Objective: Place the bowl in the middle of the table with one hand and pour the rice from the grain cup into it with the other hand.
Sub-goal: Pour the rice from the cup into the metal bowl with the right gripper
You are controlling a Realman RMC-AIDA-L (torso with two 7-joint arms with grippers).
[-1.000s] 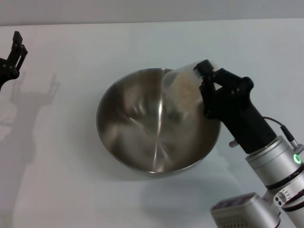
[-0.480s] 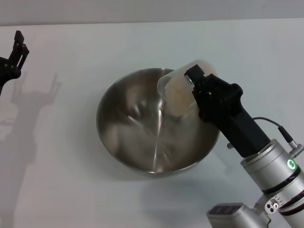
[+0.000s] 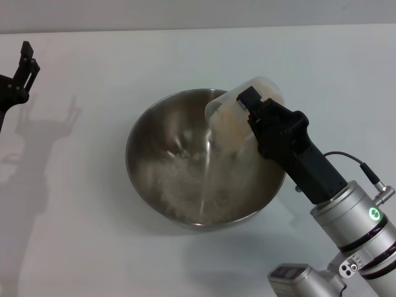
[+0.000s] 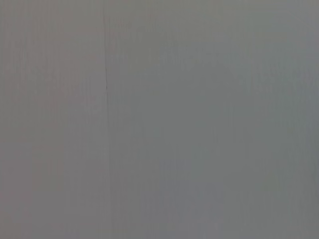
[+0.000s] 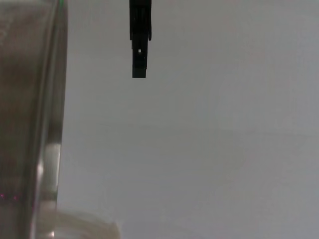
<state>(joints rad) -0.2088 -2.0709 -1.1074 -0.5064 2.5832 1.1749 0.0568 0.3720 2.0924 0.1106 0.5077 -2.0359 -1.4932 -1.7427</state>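
The steel bowl [image 3: 185, 133] stands at the middle of the white table [image 3: 86, 247]. My right gripper [image 3: 246, 106] is shut on the clear grain cup [image 3: 230, 114] and holds it tipped steeply over the bowl's right rim, lip pointing down into the bowl. Rice [image 3: 185, 180] lies scattered on the bowl's bottom, and some pale rice still shows inside the cup. The right wrist view shows the bowl's wall [image 5: 27, 109] and part of the cup's rim [image 5: 79, 226]. My left gripper [image 3: 23, 65] is open and empty, raised at the far left, well away from the bowl.
The right arm [image 3: 346, 223] reaches in from the lower right corner. A black finger [image 5: 139, 45] hangs over bare table in the right wrist view. The left wrist view shows only a plain grey surface.
The right gripper has tipped the cup further over the bowl. Rice has poured out and now lies in the bowl's bottom. The left gripper has barely moved.
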